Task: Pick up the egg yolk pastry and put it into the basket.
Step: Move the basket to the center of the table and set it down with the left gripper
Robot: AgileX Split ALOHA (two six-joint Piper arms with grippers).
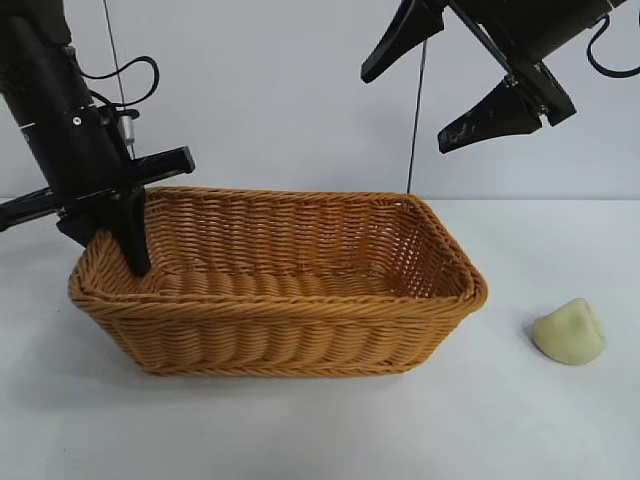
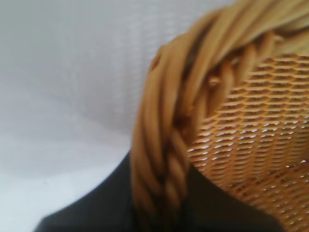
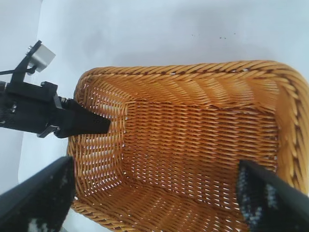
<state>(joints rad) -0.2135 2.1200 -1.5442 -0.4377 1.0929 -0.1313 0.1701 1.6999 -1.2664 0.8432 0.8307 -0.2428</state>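
The egg yolk pastry (image 1: 570,332), a small pale cream lump, lies on the white table to the right of the basket (image 1: 280,330). My left gripper (image 1: 125,262) is shut on the basket's braided rim (image 2: 164,145) at its left end, one dark finger (image 2: 96,212) on each side of the weave. My right gripper (image 1: 408,110) hangs open high above the basket's right half, with nothing between its fingers. In the right wrist view it (image 3: 154,193) looks down into the bare basket (image 3: 193,82) and on the left gripper (image 3: 91,123) at the rim. The pastry does not show in either wrist view.
The white table (image 1: 560,430) runs in front of and to the right of the basket. A thin dark seam in the white wall runs down behind the basket's far right corner.
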